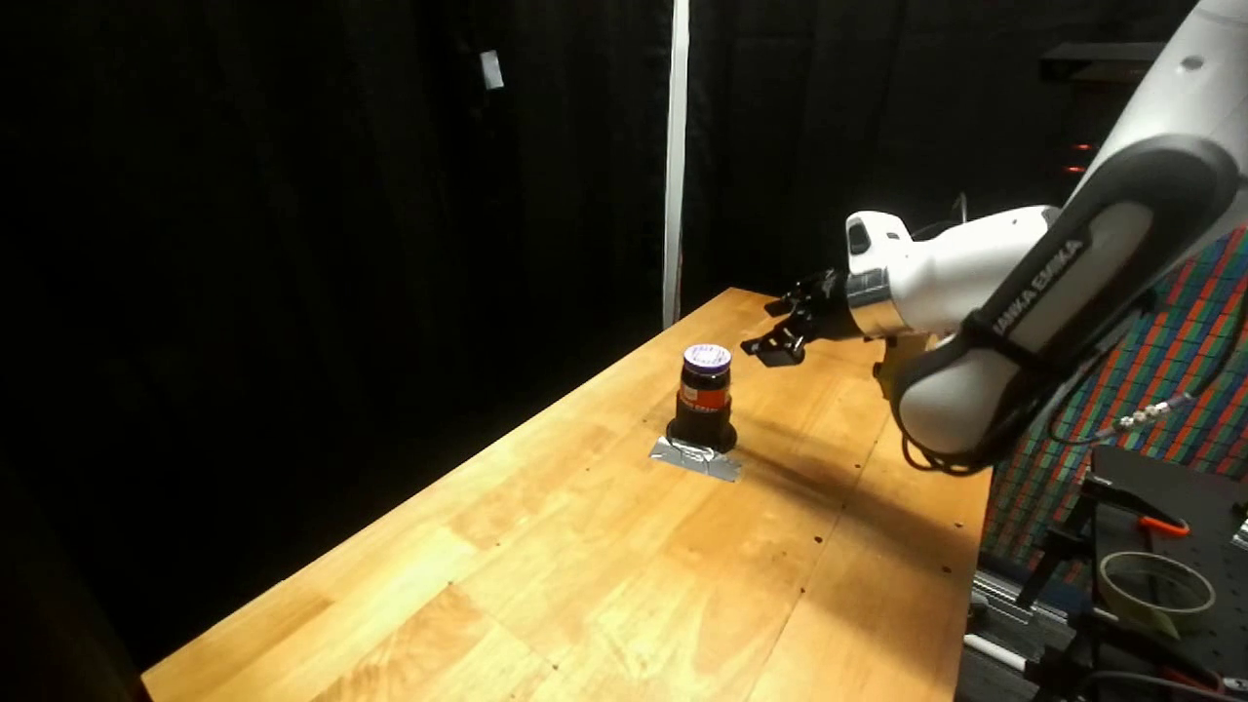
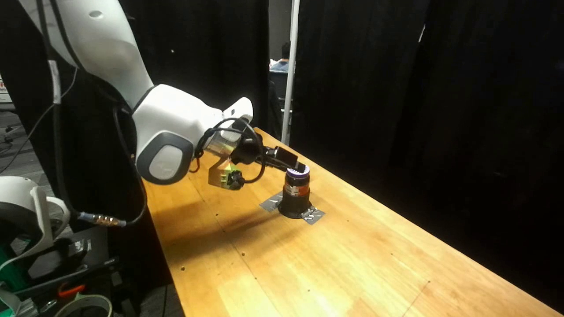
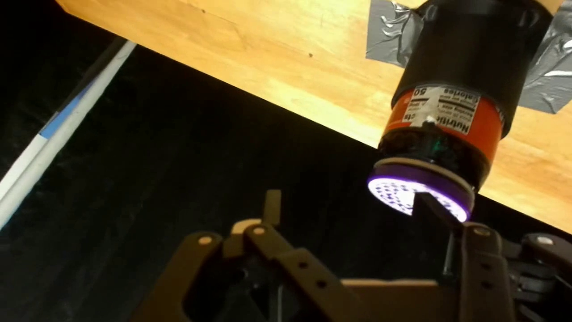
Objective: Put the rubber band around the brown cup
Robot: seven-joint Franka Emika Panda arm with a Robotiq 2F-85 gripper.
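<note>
At left, the brown cup stands upright in a black holder; at right I, the gripper, hover with jaws spread. The rubber band unconfirmed, I should center on the purple lid before easing in.

The cup stands in a holder on the tabletop, with tape at 2 sides of the holder. In an exterior view the pincer hangs right of the cup; behind the tabletop stands a post.
</note>
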